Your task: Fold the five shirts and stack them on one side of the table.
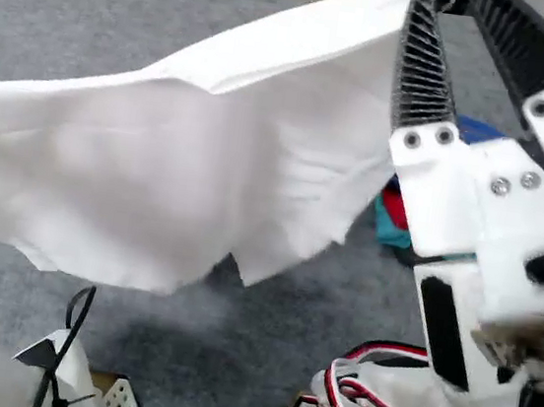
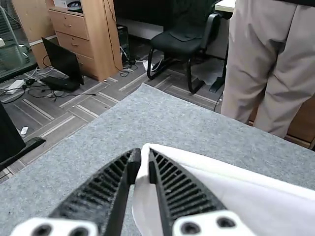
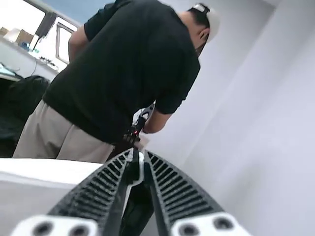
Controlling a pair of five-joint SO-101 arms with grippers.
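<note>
High view: white shirt (image 1: 206, 176) hangs spread above the table (image 1: 75, 30), from 9 to 1 o'clock, probably to flatten it for folding. Left gripper (image 2: 141, 156) and right gripper (image 3: 139, 161) each pinch its edge.

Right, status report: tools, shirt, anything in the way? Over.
Left tool shut on white shirt. Right tool shut on it too. Shirt held up, spread above table. Coloured clothes heaped nearby.

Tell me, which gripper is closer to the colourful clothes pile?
Right. The right gripper grips the white shirt close by the colourful pile; the left gripper grips the shirt's opposite end, farther off.
</note>
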